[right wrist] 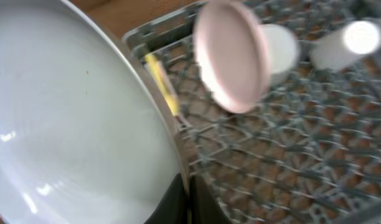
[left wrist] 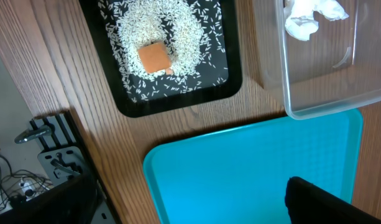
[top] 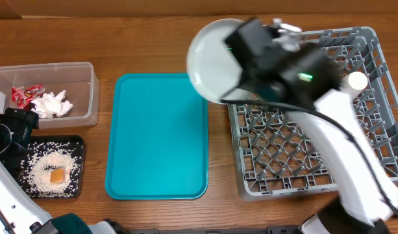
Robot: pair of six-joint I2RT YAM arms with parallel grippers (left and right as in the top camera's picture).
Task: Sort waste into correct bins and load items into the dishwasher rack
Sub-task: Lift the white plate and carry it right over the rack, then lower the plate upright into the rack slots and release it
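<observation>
Your tub (top: pixel 88 71): wrappers (top: pixel 23 95), tissue (top: pixel 54 104) | black tray (top: pixel 80 146): rice (top: pixel 43 166), cube (top: pixel 56 175) | rack (top: pixel 283 182): pink plate (right wrist: pixel 232 56), spoon (right wrist: pixel 162 81), bowl (right wrist: pixel 280 50), cup (right wrist: pixel 345 43) | your right jaws clamp grey plate (top: pixel 208 62) | left jaws spread

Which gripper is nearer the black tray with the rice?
Left. The left gripper is beside the black tray; the right gripper holds the grey-green plate by the dishwasher rack, beyond the teal tray.

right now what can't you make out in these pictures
- overhead: the right arm hides much of the dishwasher rack.
- right wrist: motion blur smears the rack; the grey-green plate blocks the left half.
- left wrist: the clear tub is cut off by the top edge.
</observation>
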